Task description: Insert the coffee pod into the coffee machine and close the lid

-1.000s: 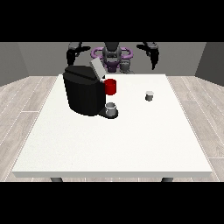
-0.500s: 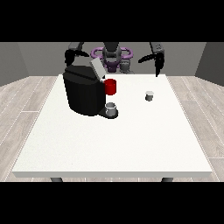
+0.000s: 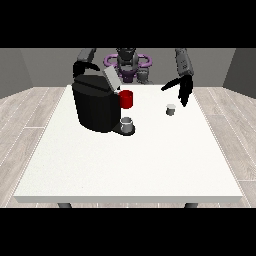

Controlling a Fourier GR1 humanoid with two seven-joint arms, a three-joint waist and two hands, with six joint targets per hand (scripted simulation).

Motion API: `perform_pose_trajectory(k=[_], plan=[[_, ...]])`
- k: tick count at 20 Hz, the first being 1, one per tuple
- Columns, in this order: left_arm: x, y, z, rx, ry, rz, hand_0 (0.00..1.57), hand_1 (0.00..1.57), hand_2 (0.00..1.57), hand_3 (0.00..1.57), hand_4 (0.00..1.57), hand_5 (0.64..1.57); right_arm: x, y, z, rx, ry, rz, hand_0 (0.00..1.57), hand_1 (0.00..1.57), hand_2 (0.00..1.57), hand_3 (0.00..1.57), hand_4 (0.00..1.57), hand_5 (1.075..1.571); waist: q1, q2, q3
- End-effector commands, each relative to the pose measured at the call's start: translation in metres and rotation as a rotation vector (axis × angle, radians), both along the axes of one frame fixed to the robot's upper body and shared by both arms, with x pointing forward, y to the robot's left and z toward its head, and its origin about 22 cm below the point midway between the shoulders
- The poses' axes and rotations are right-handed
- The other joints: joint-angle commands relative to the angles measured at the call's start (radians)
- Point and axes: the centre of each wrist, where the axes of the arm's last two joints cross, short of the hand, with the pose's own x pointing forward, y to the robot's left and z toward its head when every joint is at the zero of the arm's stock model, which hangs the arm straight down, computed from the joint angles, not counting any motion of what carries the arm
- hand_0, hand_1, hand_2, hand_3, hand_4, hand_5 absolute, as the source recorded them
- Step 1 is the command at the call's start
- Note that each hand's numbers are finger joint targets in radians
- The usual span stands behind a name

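Front view: small grey cylindrical coffee pod (image 3: 171, 109) sits on the large white table (image 3: 130, 160), untouched, well apart from the bulky black coffee machine (image 3: 96, 105), whose light grey lid (image 3: 111, 79) is raised. Hand at the view's right (image 3: 183, 88) hovers just above and beside the pod, fingers spread, holding nothing. Hand at the view's left (image 3: 80, 68) sits behind the machine, fingers unclear. Grasp, insertion and lid closing all remain.

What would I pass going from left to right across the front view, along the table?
Black coffee machine → grey cup under its spout → small coffee pod → the hand at the view's right, hovering above the table.
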Motion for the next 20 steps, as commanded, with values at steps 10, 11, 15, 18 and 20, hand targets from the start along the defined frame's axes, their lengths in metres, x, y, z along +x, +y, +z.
perform_pose_trajectory(k=[10, 11, 15, 18, 20], plan=[[0.029, 0.05, 0.014, 0.23, 0.096, 0.03, 0.0, 0.0, 0.0, 0.0, 0.0, 1.571, 0.01, 0.02, 0.008, -0.03, -0.046, -0.034, 0.0, 0.0, 0.0, 0.0, 0.45, 1.571, -0.026, 0.156, -0.0003], [0.036, 0.04, 0.009, 0.221, 0.081, 0.022, 0.0, 0.0, 0.0, 0.0, 0.0, 1.571, 0.018, 0.008, 0.013, -0.05, -0.063, -0.05, 0.0, 0.0, 0.0, 0.0, 0.47, 1.571, -0.027, 0.167, -0.0002], [0.05, 0.043, 0.022, 0.282, 0.083, 0.016, 0.0, 0.0, 0.0, 0.0, 0.0, 1.571, 0.025, 0.011, 0.027, -0.04, -0.084, -0.032, 0.0, 0.0, 0.0, 0.0, 0.42, 1.571, -0.043, 0.2, -0.0004], [0.05, 0.031, 0.003, 0.317, 0.144, -0.008, 0.0, 0.0, 0.0, 0.0, 0.0, 1.571, 0.026, 0.012, 0.019, -0.04, -0.038, -0.053, 0.0, 0.0, 0.0, 0.0, 0.35, 1.571, -0.02, 0.151, -0.0001], [0.059, 0.028, 0.018, 0.326, 0.125, -0.013, 0.0, 0.0, 0.0, 0.0, 0.0, 1.571, 0.035, 0.004, 0.017, -0.08, -0.078, -0.033, 0.0, 0.0, 0.0, 0.0, 0.26, 1.571, -0.027, 0.211, 0.0002]])
